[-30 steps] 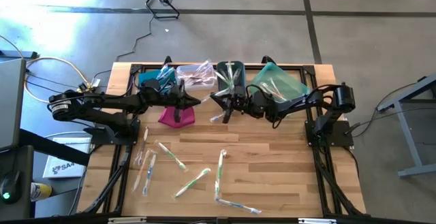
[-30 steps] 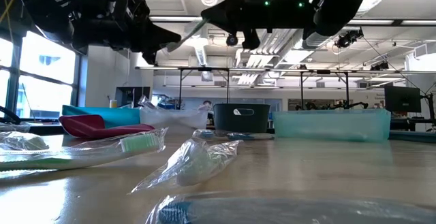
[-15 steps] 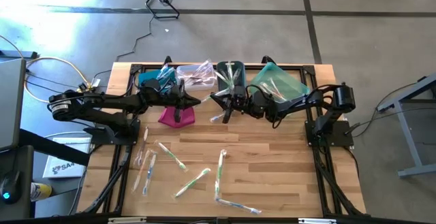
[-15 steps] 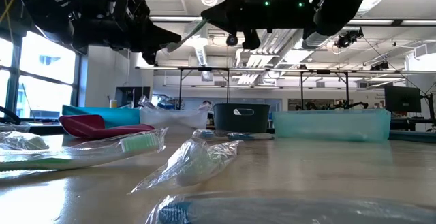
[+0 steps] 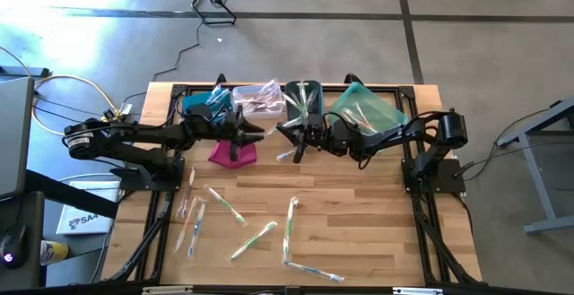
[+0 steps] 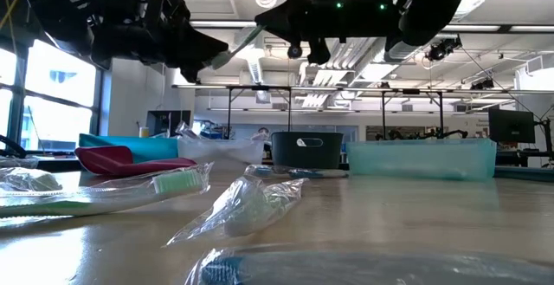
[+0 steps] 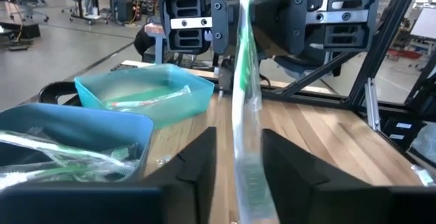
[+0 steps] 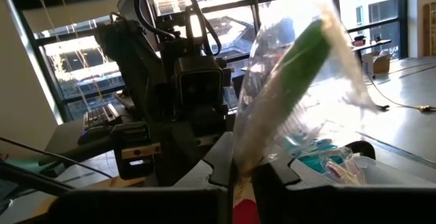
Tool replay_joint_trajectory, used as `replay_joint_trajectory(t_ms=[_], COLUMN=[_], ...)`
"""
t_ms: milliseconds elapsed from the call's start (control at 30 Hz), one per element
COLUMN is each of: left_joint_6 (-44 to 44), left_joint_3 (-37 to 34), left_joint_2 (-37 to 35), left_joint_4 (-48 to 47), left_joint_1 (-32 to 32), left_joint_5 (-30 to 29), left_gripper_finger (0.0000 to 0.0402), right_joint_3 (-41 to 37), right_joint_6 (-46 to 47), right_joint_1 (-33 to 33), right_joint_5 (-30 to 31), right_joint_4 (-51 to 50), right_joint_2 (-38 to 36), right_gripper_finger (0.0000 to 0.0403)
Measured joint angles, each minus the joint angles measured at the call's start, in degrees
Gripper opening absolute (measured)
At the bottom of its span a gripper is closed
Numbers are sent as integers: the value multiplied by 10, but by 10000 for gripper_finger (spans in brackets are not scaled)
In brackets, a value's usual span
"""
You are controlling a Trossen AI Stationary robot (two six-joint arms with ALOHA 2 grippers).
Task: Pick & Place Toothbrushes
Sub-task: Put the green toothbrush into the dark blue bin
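Butcher-block table [image 5: 359, 232] with four bins along its far edge is your stage, and the action hangs in the air just in front of them, above the magenta pouch [image 5: 233, 151].

Both arms meet nose to nose there over one wrapped green toothbrush [image 7: 242, 101]. Your right gripper [image 5: 285, 134] is clamped on one end of it. Your left gripper [image 5: 258, 134] has its fingers [image 7: 197, 163] standing apart on either side of the wrapper, with a gap showing on each side, so the right arm alone seems to carry it.

The brush's long axis runs from one gripper straight to the other, along the table's left-right line. In the low view it slopes upward toward the right gripper (which end bears the bristles I cannot tell). The free end lies between the left fingers, so I'd judge that the left arm should back out along that axis, not sideways.

The grey bin [image 5: 303, 96] and teal bin [image 5: 366, 107] sit nearest the right arm. Other toothbrushes [image 5: 254, 239] lie loose on the near boards.
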Motion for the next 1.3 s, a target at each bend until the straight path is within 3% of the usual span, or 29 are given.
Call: replay_joint_trajectory(t_ms=[267, 1300], left_joint_6=[0, 19], left_joint_3=[0, 0], left_joint_2=[0, 0], left_joint_4=[-1, -19], left_joint_1=[0, 0], left_joint_5=[0, -1], left_gripper_finger=[153, 155], right_joint_3=[0, 0], right_joint_6=[0, 0], right_joint_1=[0, 0], right_joint_5=[1, 2], right_joint_4=[2, 2], right_joint_2=[0, 0], right_gripper_finger=[21, 21])
